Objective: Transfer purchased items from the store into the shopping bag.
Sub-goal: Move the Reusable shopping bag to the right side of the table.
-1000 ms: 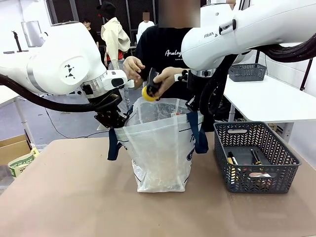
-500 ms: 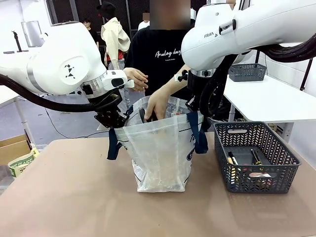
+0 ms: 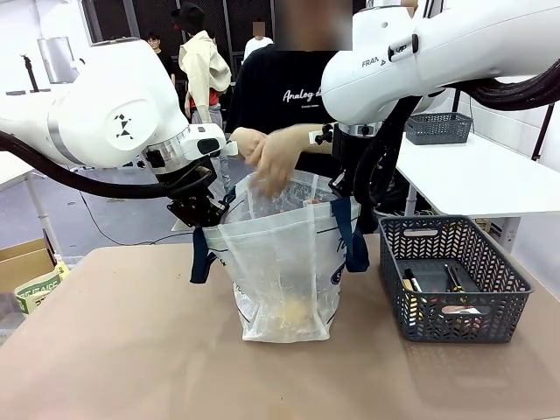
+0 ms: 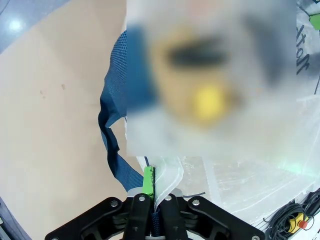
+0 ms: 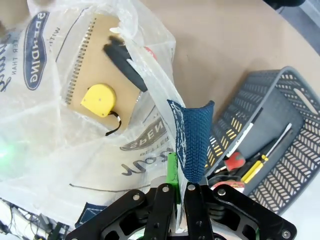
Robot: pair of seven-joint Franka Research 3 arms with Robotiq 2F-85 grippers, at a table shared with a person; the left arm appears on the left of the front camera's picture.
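In the left wrist view a blurred patch covers the inside of the translucent white plastic shopping bag (image 4: pixel 235 185) with navy strap handles. A yellow smear and a dark streak within the patch cannot be made out. From the front, a pale-yellow item (image 3: pixel 291 310) on the bag's floor is only a hazy shape behind the film. The person's hand (image 3: pixel 278 159) above the bag's mouth is blurred. In the right wrist view, folds of the bag's film cover part of a brown spiral-bound notebook (image 5: pixel 97 75) inside it. The grey plastic mesh basket (image 5: pixel 300 150) beside the bag runs off the right edge.
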